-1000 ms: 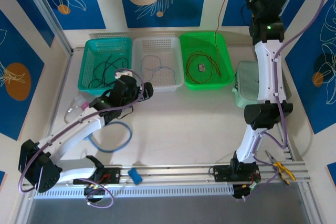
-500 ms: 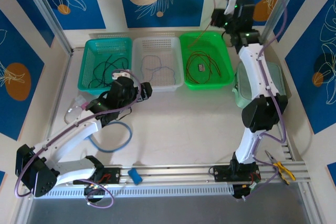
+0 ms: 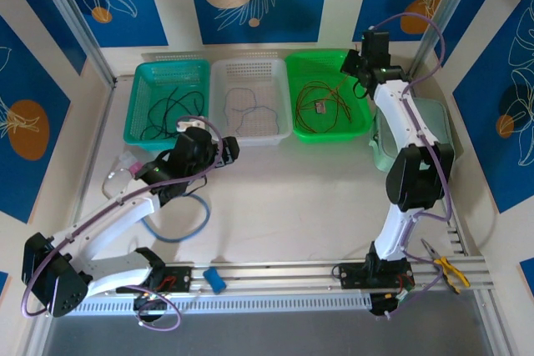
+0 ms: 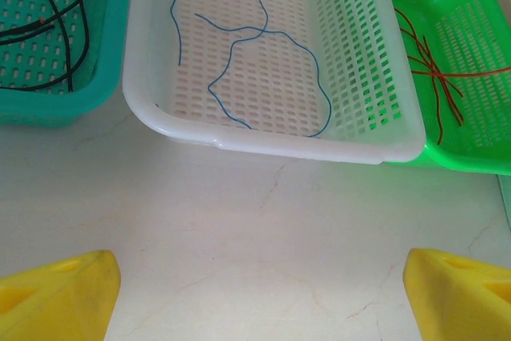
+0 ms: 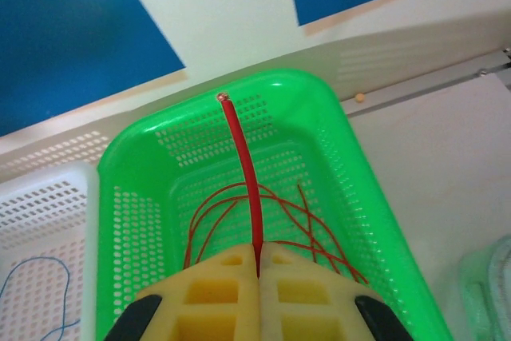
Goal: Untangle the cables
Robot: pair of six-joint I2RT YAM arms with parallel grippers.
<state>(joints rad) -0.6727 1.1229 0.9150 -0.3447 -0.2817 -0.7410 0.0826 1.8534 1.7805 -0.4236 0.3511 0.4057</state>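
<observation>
While the right end effector (image 5: 257, 267) clamps a red cable (image 5: 242, 165), the left end effector (image 4: 255, 281) gapes — open tabletop (image 4: 263, 213) below.

Bare table (image 4: 239, 205) lies between left gripper (image 4: 257, 297) and baskets (image 4: 279, 146).

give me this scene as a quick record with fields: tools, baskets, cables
left tool: open, empty, above the table in front of the white basket
right tool: shut on a red cable, over the green basket
green basket contents: other red cables lying inside
white basket contents: one blue cable
teal basket contents: black cables
</observation>
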